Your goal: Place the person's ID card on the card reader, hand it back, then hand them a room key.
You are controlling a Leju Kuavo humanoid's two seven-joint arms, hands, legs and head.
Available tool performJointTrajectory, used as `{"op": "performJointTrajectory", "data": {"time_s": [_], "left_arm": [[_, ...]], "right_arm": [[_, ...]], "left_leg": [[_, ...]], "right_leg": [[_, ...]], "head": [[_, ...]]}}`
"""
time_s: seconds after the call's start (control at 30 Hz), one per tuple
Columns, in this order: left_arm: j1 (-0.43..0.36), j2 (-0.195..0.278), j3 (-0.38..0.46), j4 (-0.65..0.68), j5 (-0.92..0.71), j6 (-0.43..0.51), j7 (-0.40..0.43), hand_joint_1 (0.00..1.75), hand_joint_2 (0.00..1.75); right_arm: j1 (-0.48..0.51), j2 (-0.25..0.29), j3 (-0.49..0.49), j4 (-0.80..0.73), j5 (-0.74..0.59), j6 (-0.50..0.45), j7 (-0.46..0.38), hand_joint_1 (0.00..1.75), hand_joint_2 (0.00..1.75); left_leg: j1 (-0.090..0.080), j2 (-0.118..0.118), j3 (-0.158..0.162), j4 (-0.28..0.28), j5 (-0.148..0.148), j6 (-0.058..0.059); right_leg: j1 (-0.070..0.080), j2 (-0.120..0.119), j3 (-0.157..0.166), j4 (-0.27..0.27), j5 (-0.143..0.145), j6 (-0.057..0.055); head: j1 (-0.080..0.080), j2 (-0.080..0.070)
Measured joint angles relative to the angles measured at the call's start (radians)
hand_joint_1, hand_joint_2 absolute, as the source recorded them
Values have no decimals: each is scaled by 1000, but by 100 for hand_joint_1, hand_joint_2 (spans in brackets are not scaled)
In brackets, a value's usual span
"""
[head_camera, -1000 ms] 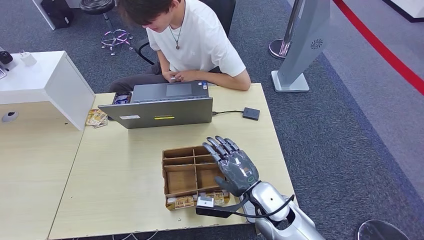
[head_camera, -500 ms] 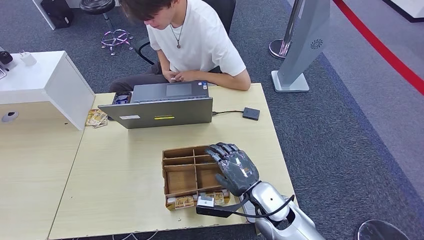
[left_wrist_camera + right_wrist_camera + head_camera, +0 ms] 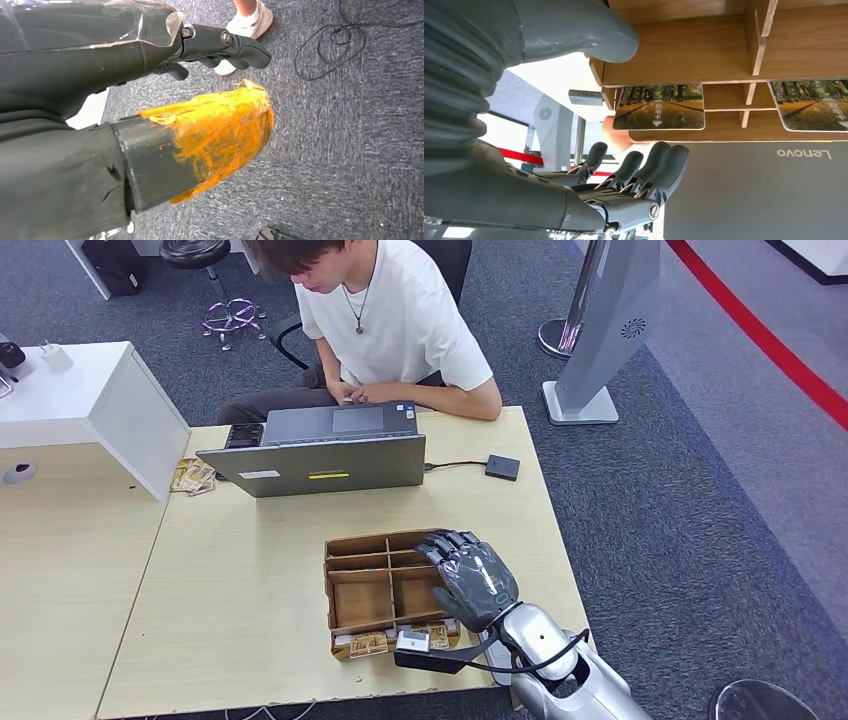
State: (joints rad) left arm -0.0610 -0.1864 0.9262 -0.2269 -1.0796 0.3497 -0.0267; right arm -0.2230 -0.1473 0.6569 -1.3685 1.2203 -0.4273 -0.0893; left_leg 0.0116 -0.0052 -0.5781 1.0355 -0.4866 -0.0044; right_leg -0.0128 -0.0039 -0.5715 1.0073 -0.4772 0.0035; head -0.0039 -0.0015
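One person (image 3: 395,325). One laptop (image 3: 325,450). One wooden organizer (image 3: 375,590). Two room key cards (image 3: 659,106) (image 3: 811,105) in organizer front slots. One black card reader (image 3: 502,467). Two benches (image 3: 260,570) (image 3: 60,570). One white box (image 3: 95,405).

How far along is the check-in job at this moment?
Late stage, apparently: no ID card visible on the card reader. Right hand hovers over the wooden tray, fingers curled, empty, near the room key cards. Left: picking one, handing it to the person.

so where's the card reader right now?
In the head view, the small black card reader sits on the table's far right part, cabled to the laptop, beyond the wooden organizer.
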Motion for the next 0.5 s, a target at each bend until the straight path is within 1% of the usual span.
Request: {"op": "performJointTrajectory", "data": {"time_s": [0.27,0.5], "left_arm": [[0,-1,0,0,-2,-3,0,0,0],[0,-1,0,0,-3,-3,0,0,0]], "right_arm": [[-13,5,0,15,0,3,0,70,175],[-27,13,0,26,0,4,0,87,175]], "left_leg": [[0,0,0,0,0,0],[0,0,0,0,0,0]], "right_leg": [[0,0,0,0,0,0],[0,0,0,0,0,0]], "head": [[0,0],[0,0]]}}
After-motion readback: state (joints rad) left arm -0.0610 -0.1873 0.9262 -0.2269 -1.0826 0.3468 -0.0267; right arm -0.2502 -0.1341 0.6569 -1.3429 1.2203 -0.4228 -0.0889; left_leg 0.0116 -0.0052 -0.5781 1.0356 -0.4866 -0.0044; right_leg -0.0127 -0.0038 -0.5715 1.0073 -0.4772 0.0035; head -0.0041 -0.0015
